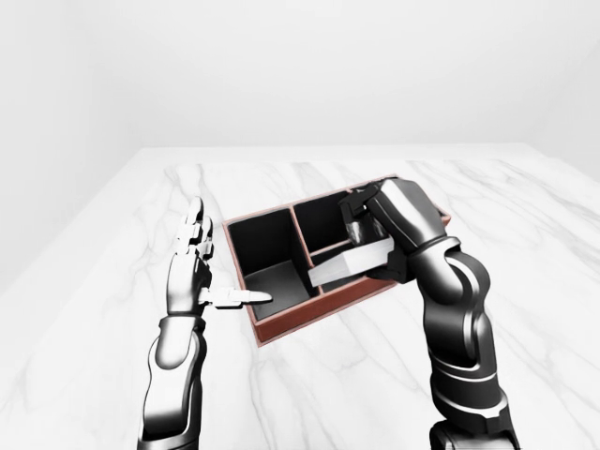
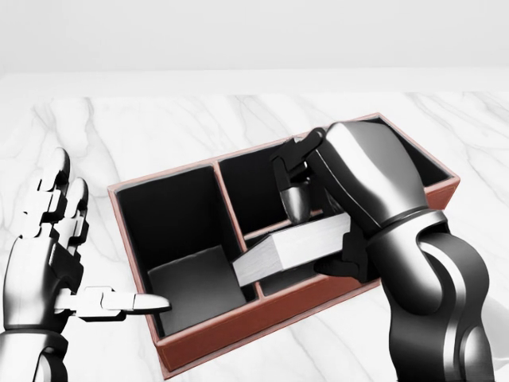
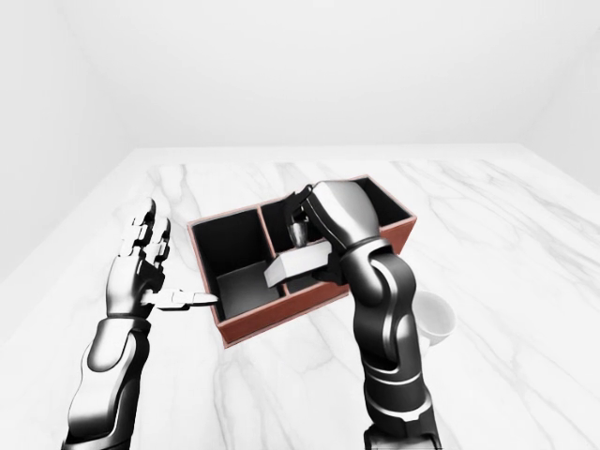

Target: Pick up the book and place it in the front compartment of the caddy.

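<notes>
Shiny right hand (image 2: 318, 199) grips the grey book (image 2: 294, 248) over the red wooden caddy (image 2: 238, 334); left hand (image 2: 56, 255) spread wide beside it. White cup (image 3: 436, 319) nearby.

All three cameras are looking down from the robot's head over its arms; the head view is sitting nearest, and all are sharing the caddy (image 2: 238, 338) on the table (image 1: 112, 281).

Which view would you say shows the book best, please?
The head view: the book fills more of the picture, tilted over the caddy in the right hand. Both eye views show it smaller, partly behind that hand.
</notes>
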Available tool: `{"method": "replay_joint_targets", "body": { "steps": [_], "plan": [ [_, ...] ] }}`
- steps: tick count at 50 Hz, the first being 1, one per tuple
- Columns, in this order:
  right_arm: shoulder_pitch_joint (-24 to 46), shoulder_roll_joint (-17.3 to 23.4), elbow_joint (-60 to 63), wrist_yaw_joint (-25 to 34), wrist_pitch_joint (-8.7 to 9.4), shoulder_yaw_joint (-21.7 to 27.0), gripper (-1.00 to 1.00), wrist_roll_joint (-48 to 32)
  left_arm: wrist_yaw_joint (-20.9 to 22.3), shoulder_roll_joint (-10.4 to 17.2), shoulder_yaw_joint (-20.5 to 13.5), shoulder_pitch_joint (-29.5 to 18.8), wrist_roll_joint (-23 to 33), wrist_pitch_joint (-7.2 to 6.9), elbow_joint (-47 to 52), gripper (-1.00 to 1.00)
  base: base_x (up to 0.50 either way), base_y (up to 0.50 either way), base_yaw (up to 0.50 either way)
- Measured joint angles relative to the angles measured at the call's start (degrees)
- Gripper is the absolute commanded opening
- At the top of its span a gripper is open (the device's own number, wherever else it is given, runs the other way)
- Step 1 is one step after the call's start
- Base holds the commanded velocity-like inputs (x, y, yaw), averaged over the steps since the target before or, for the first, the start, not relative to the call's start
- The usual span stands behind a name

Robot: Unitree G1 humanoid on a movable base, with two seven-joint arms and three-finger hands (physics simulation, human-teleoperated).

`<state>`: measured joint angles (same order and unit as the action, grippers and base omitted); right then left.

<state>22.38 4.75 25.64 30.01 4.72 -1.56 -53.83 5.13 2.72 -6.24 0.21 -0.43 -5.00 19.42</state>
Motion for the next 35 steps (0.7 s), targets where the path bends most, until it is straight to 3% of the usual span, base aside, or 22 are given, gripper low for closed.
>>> {"method": "replay_joint_targets", "body": {
  "steps": [35],
  "plan": [
    [8.23,0.04,-8.78,-3.15,0.28,-0.49,-1.00,-1.88,-0.01,0.03,-0.06,-0.11,-0.01,0.00,-0.55,1.00,0.00,0.00,0.00]
  ]
}}
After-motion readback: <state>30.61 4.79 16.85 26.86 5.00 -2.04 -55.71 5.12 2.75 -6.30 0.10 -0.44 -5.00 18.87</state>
